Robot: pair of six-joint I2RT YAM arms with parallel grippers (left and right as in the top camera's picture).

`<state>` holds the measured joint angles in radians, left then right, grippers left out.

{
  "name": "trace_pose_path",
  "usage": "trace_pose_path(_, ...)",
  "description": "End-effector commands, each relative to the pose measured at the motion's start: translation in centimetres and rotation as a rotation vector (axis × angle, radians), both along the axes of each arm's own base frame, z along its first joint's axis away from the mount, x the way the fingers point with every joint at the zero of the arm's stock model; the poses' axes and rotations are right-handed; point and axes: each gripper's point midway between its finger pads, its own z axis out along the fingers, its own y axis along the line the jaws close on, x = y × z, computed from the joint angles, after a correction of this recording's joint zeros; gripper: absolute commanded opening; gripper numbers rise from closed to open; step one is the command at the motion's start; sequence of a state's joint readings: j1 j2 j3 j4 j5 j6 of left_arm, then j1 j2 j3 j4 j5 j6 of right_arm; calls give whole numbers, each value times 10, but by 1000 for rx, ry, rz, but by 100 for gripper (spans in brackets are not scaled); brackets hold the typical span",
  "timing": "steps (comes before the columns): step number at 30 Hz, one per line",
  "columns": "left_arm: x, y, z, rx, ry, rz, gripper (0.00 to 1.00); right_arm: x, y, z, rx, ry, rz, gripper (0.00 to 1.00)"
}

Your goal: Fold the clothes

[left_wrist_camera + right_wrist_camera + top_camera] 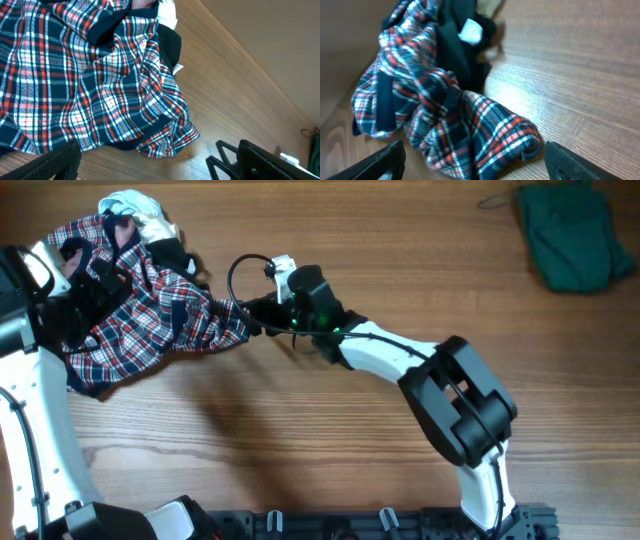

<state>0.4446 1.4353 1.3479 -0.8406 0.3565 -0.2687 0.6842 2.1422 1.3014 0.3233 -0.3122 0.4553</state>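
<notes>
Right gripper [254, 320] hung low over the wooden table [300, 430], its jaws standing wide apart at the two lower corners of its own wrist view, with a rumpled fold of the plaid garment [150, 310] lying on the wood between them and neither jaw seen pressing on it. Left gripper [80, 300] sat above the left part of the same garment, its jaws likewise spread wide in its wrist view and nothing pinched between them, the cloth's lower hem lying just ahead of them. The plaid garment [420, 100] lay in a loose, crumpled heap at the far left of the table, a soft woven fabric checked in red, white and navy, bunched into thick rounded folds. Bands of plain dark navy trim ran through the heap, and a small white tag [470, 31] showed on the dark cloth near its far end. At the top of the heap a pale, whitish patch [135, 205] of cloth turned outward. From the left wrist the plaid [75, 75] draped in broad, slanting pleats down to a curled corner resting on the tabletop. The table's surface was smooth, brown, long-grained wood with a slight sheen. Well apart, at the far right corner, lay a dark green cloth [575, 235], folded into a rough block. A black cable [240, 270] looped beside the right gripper's body.
</notes>
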Motion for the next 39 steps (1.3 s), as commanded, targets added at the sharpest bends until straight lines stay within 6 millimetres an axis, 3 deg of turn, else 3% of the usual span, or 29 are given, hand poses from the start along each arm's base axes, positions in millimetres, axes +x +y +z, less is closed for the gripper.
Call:
trace_pose_path(1,3,2,0,3,3,9,100,9,3,-16,-2,40,-84,83)
trace_pose_path(5,4,3,-7,0,23,13,100,12,-3,-46,-18,119,-197,78)
trace_pose_path(12,9,6,-28,-25,78,12,100,9,8,-65,43,178,-247,70)
trace_pose_path(15,10,6,-35,-33,94,12,100,5,18,-63,64,159,-228,68)
trace_pose_path(20,10,6,-35,-34,95,12,100,-9,36,-59,80,147,-186,38)
trace_pose_path(21,10,6,-35,-34,95,12,100,-10,36,-60,77,149,-186,31)
trace_pose_path(22,10,6,-35,-34,95,13,100,-9,33,-62,66,150,-199,15)
trace_pose_path(23,10,6,-35,-34,95,12,100,-8,32,-63,62,149,-204,9)
trace_pose_path(24,10,6,-35,-34,95,12,100,-8,31,-64,54,148,-206,4)
trace_pose_path(26,10,6,-35,-34,96,12,100,-1,24,-65,20,158,-219,4)
trace_pose_path(29,10,6,-35,-35,96,12,100,22,8,-22,-152,45,-137,4)
trace_pose_path(31,10,4,-35,-41,93,6,100,33,-13,21,-280,-6,-86,4)
trace_pose_path(34,15,-12,-34,-32,87,-47,100,49,-75,120,-293,28,-129,4)
trace_pose_path(36,21,-24,-32,-17,73,-91,100,46,-106,169,-208,23,-132,4)
trace_pose_path(38,26,-37,-30,-8,58,-137,100,42,-142,200,-173,30,-166,4)
trace_pose_path(39,31,-53,-25,-14,22,-212,100,37,-174,217,-176,39,-218,4)
